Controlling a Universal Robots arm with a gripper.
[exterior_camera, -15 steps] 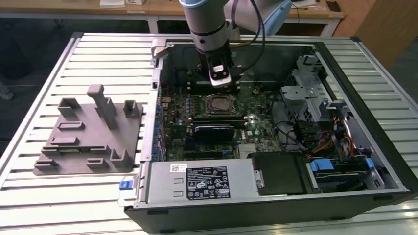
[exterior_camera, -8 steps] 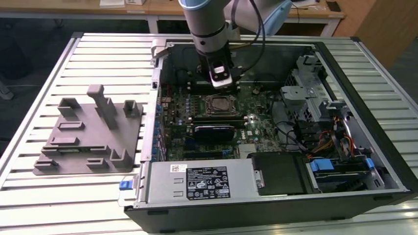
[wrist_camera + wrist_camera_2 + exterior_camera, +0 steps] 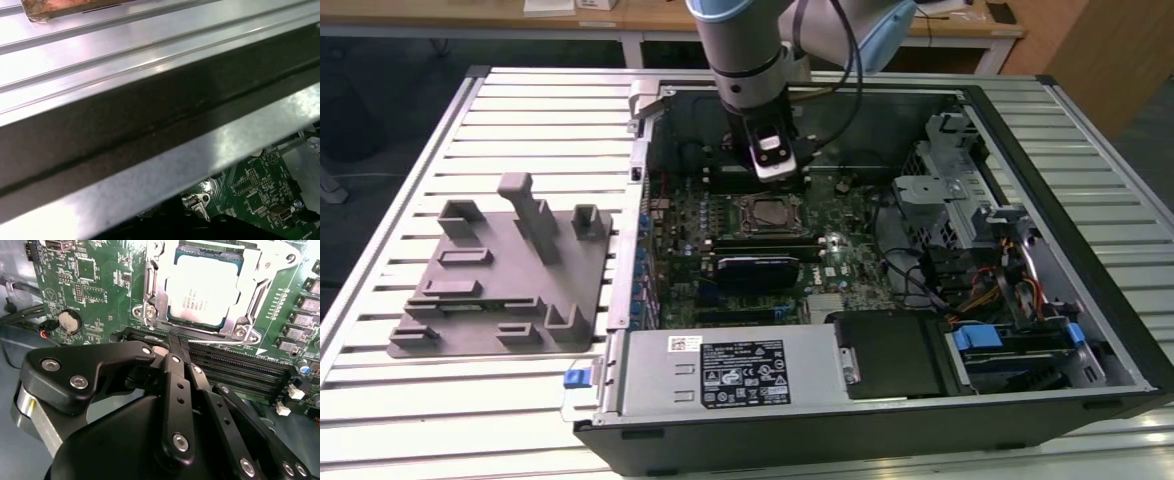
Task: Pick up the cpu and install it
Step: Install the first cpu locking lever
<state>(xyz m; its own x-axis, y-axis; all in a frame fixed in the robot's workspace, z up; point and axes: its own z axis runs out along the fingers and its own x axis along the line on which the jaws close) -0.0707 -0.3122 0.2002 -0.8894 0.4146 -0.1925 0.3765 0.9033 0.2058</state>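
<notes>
The cpu (image 3: 202,292), a square chip with a silver-white top, lies flat inside the motherboard socket, with the metal frame (image 3: 150,290) around it. In the exterior view the socket (image 3: 761,214) sits mid-board in the open computer case. My gripper (image 3: 771,170) hangs just above the board, at the socket's far side. In the second wrist view its black fingers (image 3: 172,347) come together to a point over the memory slots (image 3: 235,367), beside the socket. The gripper (image 3: 171,338) is shut with nothing in it.
A grey holder tray (image 3: 500,270) with upright posts lies on the slatted table at the exterior view's left. The case's metal wall (image 3: 150,125) runs close by the wrist. A power supply (image 3: 720,370) sits at the front, and drive bays and cables (image 3: 987,290) crowd the right.
</notes>
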